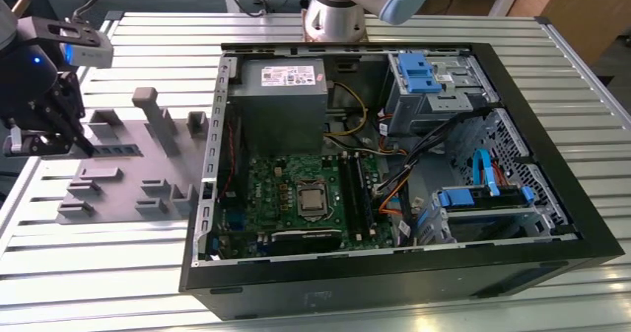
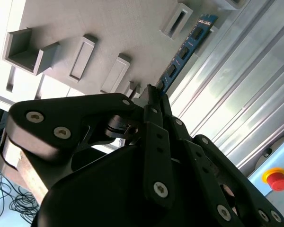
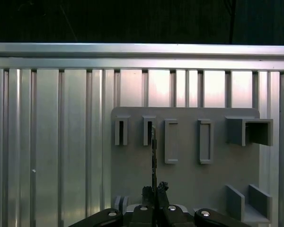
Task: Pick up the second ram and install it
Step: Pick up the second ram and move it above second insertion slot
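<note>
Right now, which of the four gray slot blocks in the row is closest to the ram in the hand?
The short block next to the longer blocks; the second ram, gripped by the hand, runs along its edge.

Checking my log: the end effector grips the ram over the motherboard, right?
Not quite. The end effector grips the ram over the gray fixture plate, as the first wrist view shows.
</note>
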{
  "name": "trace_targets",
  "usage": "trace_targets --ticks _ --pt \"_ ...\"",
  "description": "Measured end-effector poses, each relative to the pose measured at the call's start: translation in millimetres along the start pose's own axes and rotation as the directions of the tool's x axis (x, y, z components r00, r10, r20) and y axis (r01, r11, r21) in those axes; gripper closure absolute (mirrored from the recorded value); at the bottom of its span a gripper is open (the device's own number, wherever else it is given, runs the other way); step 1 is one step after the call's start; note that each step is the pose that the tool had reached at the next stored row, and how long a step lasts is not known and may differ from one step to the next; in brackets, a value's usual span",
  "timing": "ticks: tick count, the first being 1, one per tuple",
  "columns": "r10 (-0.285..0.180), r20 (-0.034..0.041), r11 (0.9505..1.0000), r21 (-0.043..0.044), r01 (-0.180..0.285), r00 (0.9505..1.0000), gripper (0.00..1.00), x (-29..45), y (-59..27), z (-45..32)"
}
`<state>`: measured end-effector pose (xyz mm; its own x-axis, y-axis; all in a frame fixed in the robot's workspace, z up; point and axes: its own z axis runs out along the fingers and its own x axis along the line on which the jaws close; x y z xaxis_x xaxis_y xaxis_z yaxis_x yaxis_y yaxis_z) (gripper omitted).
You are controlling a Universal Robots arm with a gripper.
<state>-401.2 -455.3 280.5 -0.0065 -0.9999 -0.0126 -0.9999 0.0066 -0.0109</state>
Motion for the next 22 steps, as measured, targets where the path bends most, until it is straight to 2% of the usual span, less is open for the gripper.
trace_targets --ticks 22 --pt "0.0 0.0 1.0 0.0 0.0 1.0 0.86 -0.2 -0.2 -16.8"
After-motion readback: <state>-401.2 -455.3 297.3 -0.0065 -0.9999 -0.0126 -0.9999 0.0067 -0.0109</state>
